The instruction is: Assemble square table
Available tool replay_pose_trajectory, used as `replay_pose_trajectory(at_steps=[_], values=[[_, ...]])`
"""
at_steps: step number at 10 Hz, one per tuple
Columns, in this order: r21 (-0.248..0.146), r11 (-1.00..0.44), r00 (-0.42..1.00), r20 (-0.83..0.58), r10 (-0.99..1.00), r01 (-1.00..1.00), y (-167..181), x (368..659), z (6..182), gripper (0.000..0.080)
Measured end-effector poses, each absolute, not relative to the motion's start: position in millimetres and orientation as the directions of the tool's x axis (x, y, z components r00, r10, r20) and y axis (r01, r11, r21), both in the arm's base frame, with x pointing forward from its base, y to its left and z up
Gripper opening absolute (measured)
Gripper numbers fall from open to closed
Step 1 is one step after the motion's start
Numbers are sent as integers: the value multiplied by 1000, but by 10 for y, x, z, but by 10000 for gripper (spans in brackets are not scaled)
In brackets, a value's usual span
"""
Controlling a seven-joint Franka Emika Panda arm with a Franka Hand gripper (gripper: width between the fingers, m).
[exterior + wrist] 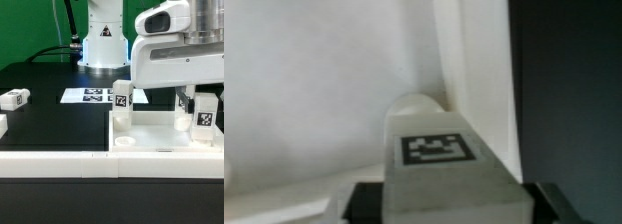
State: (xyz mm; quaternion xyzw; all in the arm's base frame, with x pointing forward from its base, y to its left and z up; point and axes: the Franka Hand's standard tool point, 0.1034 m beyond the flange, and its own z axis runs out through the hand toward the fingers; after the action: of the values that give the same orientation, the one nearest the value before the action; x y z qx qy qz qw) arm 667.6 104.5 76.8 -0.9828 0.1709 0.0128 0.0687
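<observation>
Looking over a black table (50,120) toward a green backdrop (30,25) in the exterior view. Catching, at that view's far left, a white piece (2,125) cut off by the frame, too little of it showing to name. Finding just beyond it a loose leg (14,98) lying on its side, tag facing forward, well apart from everything else. Tracing a long white wall (55,160) along the front edge. Moving rightward to the marker board (95,96) lying flat near the arm's white base (103,40). Reaching the top (150,135), white and rimmed, sitting on the exterior view's right, just behind the wall; seam between the two too pale to tell whether touching. Noting a standing leg (122,98) upright at the top's back corner on the exterior view's left, tag toward the camera. Arriving last at the gripper (198,108), hanging under its bulky white housing above the top's other side and clamping a held leg (206,118) upright, tag outward. Not seeing whether that leg's lower end is meeting the top. Switching to the wrist view: showing the gripper (450,200) narrowed around the held leg (438,150), dark fingers (363,198) pressing either flank, tag readable on the facing side. Pointing the leg's far end into a corner of the top (313,80), close against the raised rim, with black table (571,80) lying past it.
</observation>
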Motion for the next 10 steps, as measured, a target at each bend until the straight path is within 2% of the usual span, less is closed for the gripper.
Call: replay_pose_trajectory(at_steps=[2,4,5,6,9,10], values=[[-125,-816,825,-54,-563,-564,1050,6682,769,293],[-125,-541,552,-79,-830,-832,1128,6722,769,293],[-141,-457,472,-100,-876,-878,1116,6730,771,293],[-140,-442,457,-108,-883,-886,1116,6725,766,293],[-121,-240,257,-157,-954,-963,1126,6727,765,293],[-123,-121,144,-190,-971,-985,1105,6748,754,293]])
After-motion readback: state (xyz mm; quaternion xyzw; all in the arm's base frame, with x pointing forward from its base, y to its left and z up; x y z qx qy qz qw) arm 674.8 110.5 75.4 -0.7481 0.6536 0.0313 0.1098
